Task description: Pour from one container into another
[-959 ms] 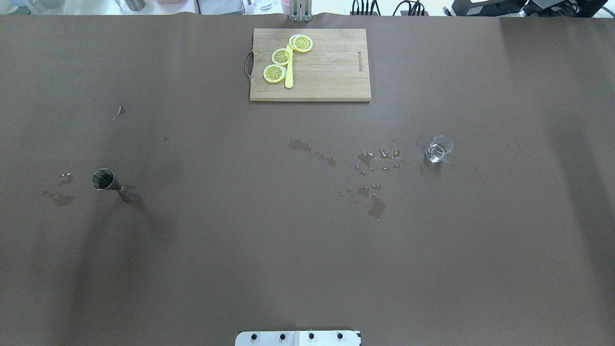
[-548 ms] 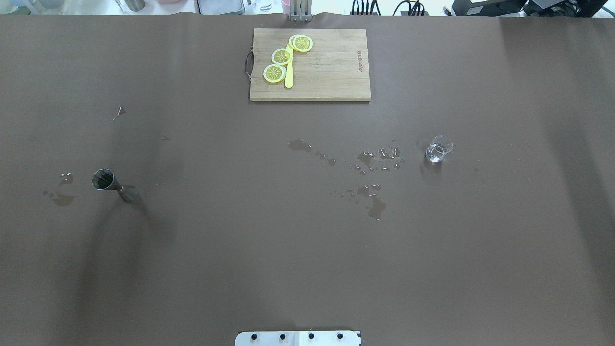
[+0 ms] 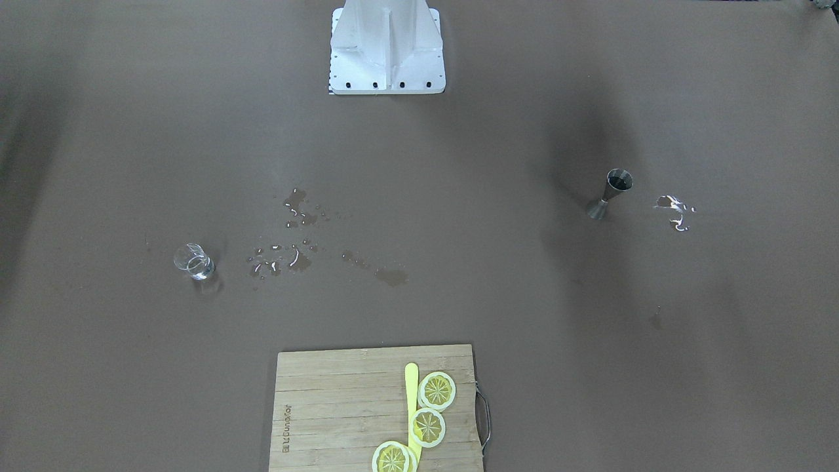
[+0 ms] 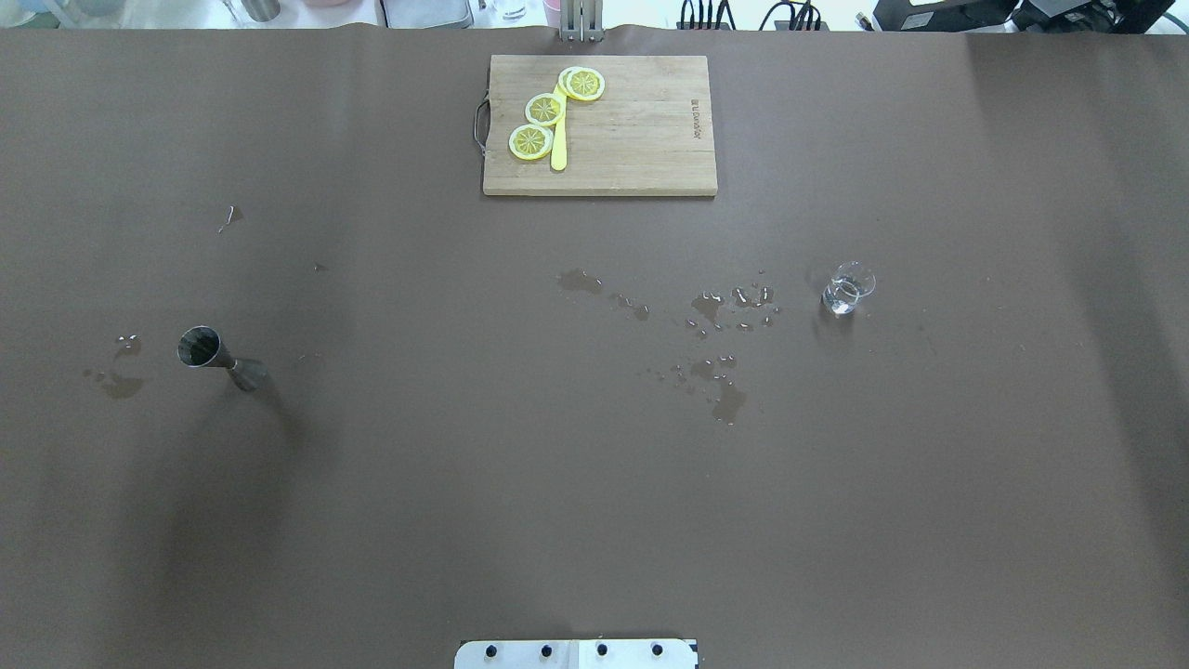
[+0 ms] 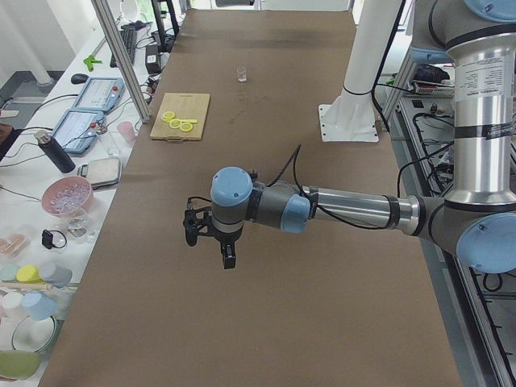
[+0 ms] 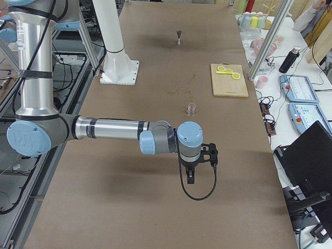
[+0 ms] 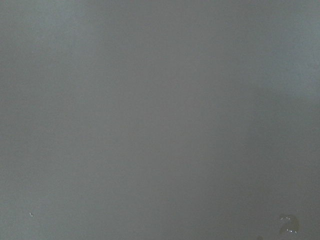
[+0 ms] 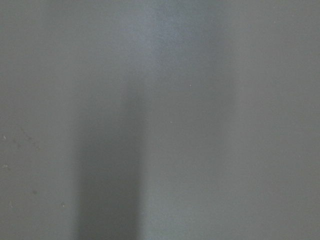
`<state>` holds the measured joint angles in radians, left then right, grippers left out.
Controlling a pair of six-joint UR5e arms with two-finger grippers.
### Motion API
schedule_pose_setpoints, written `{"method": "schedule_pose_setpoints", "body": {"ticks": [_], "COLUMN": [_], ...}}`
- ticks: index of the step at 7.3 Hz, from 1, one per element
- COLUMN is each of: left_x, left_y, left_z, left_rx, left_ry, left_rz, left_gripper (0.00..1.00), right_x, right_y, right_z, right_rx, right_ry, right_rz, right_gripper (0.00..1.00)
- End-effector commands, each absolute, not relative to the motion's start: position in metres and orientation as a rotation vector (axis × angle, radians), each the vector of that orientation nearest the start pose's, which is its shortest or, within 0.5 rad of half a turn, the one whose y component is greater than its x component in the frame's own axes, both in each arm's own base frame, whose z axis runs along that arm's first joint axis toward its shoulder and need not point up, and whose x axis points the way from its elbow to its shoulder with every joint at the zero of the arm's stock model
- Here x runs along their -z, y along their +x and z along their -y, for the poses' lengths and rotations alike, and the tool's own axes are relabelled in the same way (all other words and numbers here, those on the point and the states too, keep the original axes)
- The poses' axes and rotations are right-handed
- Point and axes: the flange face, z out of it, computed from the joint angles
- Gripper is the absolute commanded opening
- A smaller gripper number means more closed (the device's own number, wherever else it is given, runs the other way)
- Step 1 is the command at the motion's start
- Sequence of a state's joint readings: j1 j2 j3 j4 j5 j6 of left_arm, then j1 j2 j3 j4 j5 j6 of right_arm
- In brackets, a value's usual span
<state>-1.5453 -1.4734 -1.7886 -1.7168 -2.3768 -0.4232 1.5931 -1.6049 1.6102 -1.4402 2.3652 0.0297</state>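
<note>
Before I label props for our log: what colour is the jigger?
The jigger is silver-grey metal, dark inside; the overhead exterior view shows it best.

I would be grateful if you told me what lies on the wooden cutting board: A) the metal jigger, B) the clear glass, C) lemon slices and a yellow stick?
C: lemon slices and a yellow stick lie on the cutting board; glass and jigger stand elsewhere.

Soft, even light; broad faint shadows band the table (image 4: 594, 520). The 2 wrist views look grey, probably defocused.
</note>
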Motion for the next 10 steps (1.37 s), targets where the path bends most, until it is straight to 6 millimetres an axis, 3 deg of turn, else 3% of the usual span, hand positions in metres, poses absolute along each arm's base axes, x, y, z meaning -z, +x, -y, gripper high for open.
{"method": "schedule_pose_setpoints", "body": {"ticks": [1, 3, 4, 5, 6, 7, 10], "left_x": [-0.528, -0.499, -0.471, -0.458, -0.447, -0.431, -0.39], "left_y": [-0.002, 0.037, 0.06, 0.07, 0.095, 0.13, 0.197], "left_z": [0.466, 0.461, 0.45, 0.44, 0.436, 0.429, 0.399], "left_rx": [0.354, 0.377, 0.388, 0.38, 0.421, 0.437, 0.458], "left_ry": [0.015, -0.028, -0.006, 0.013, -0.028, 0.005, 0.032], "left_rz": [-0.874, -0.885, -0.865, -0.853, -0.86, -0.86, -0.868], "left_gripper": [0.99, 0.99, 0.99, 0.99, 0.99, 0.99, 0.99], "right_x": [-0.623, -0.578, -0.552, -0.531, -0.507, -0.491, -0.475], "right_y": [0.07, 0.056, 0.044, 0.031, 0.013, -0.007, -0.06], "right_z": [0.499, 0.529, 0.543, 0.551, 0.556, 0.558, 0.558], "right_rx": [0.027, 0.092, 0.132, 0.172, 0.218, 0.279, 0.426], "right_ry": [0.144, 0.219, 0.259, 0.289, 0.321, 0.372, 0.492], "right_rz": [0.818, 0.828, 0.83, 0.831, 0.834, 0.84, 0.867], "right_gripper": [1.0, 1.0, 1.0, 1.0, 1.0, 1.0, 1.0]}}
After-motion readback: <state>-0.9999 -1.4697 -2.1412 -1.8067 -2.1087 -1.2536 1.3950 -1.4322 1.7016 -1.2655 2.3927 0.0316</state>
